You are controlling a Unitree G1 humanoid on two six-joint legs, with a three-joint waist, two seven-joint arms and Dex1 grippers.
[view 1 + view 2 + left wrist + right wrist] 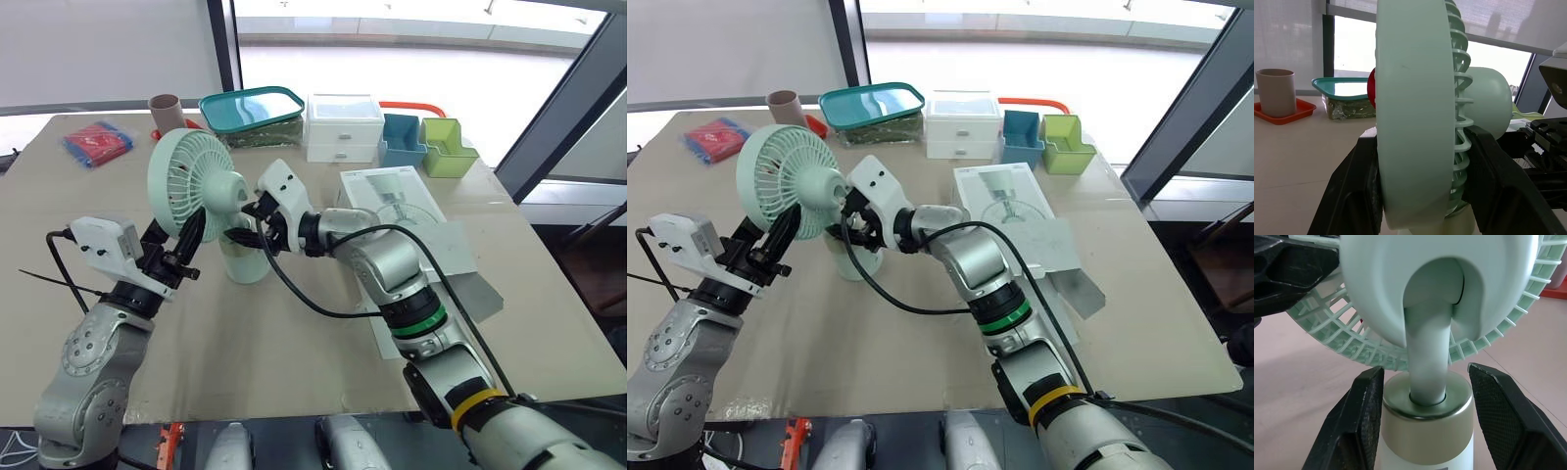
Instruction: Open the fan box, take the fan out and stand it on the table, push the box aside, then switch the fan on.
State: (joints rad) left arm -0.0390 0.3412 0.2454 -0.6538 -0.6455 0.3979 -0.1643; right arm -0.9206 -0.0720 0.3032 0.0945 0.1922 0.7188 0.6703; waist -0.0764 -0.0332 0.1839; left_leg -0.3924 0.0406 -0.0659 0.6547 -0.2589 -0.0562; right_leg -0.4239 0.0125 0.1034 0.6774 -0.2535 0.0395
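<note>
The fan (192,179) stands upright on the bench (284,352), left of centre in the head view. The left end effector (1422,147) is closed on the rim of the fan head. The right end effector (1426,382) clamps the fan base (1425,431). The fan box (392,201) lies open, right of centre.

One fan (191,181), one box (392,196), one cup (165,110), one lidded tub (252,110), one drawer unit (344,127), two organisers (402,139) (448,147)
</note>
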